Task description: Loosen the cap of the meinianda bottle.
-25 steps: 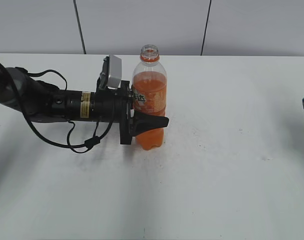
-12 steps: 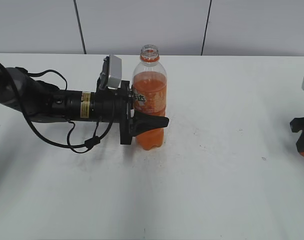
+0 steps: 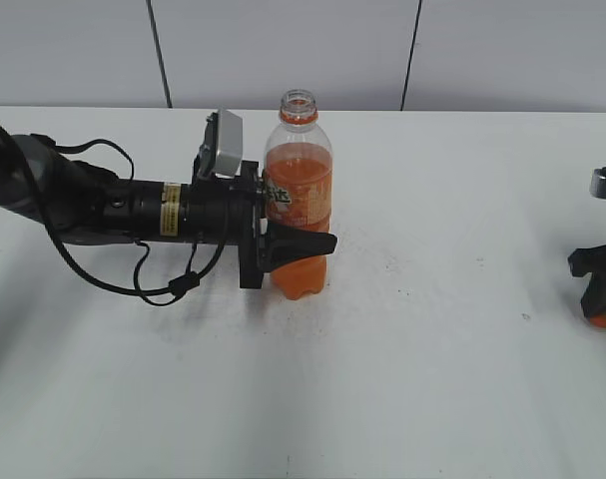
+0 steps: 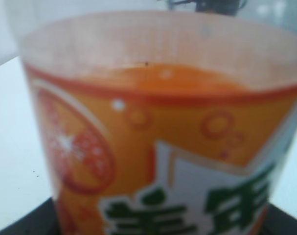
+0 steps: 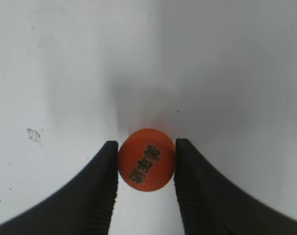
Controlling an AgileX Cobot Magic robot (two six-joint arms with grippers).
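The meinianda bottle [image 3: 299, 190] stands upright on the white table, its neck open with no cap on it. My left gripper [image 3: 301, 242] is shut around its lower body from the left. In the left wrist view the bottle's orange label [image 4: 158, 147] fills the frame. The small orange cap [image 3: 604, 317] is at the far right, held between the fingers of my right gripper [image 3: 600, 291], low over the table. In the right wrist view the cap [image 5: 147, 159] shows its printed top, with both fingers of the right gripper [image 5: 147, 157] touching its sides.
The white table [image 3: 422, 379] runs back to a grey panelled wall [image 3: 283, 50]. The left arm's black cable [image 3: 133, 284] hangs in a loop from the arm, above the table. Small specks mark the table in the right wrist view [image 5: 34, 134].
My right gripper has come in from the right edge with the cap, moving left and lower. The left gripper and the bottle have not moved.
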